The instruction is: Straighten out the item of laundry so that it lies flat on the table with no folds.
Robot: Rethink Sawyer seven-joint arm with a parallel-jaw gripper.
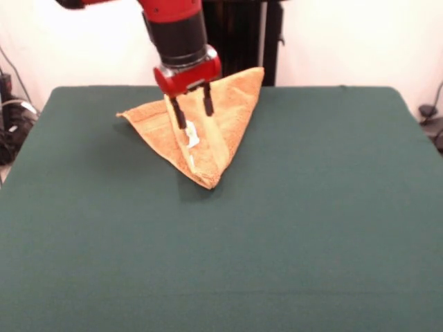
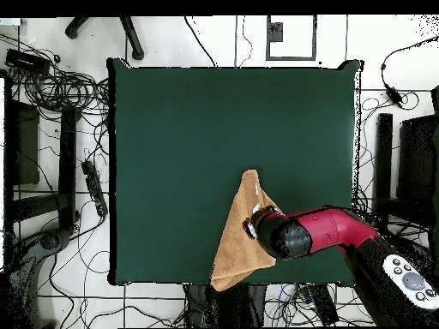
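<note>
The item of laundry [image 1: 218,124] is a golden-orange towel folded over into a triangle. It lies on the green table [image 1: 311,207] toward the far side, with one point facing the front. A small white label [image 1: 192,136] shows on its upper layer. My gripper [image 1: 194,119] hangs just over the towel's middle, open, with both black fingers [image 1: 178,113] reaching down to the cloth on either side of a fold; nothing is held. In the overhead view the towel [image 2: 233,253] lies near the table's [image 2: 189,128] bottom edge, partly covered by the red arm [image 2: 330,231].
The towel's wide end reaches the table edge on the robot's side. Green cloth stretches out on every other side of it. Cables [image 2: 60,86] and dark equipment [image 2: 21,141] lie on the floor around the table.
</note>
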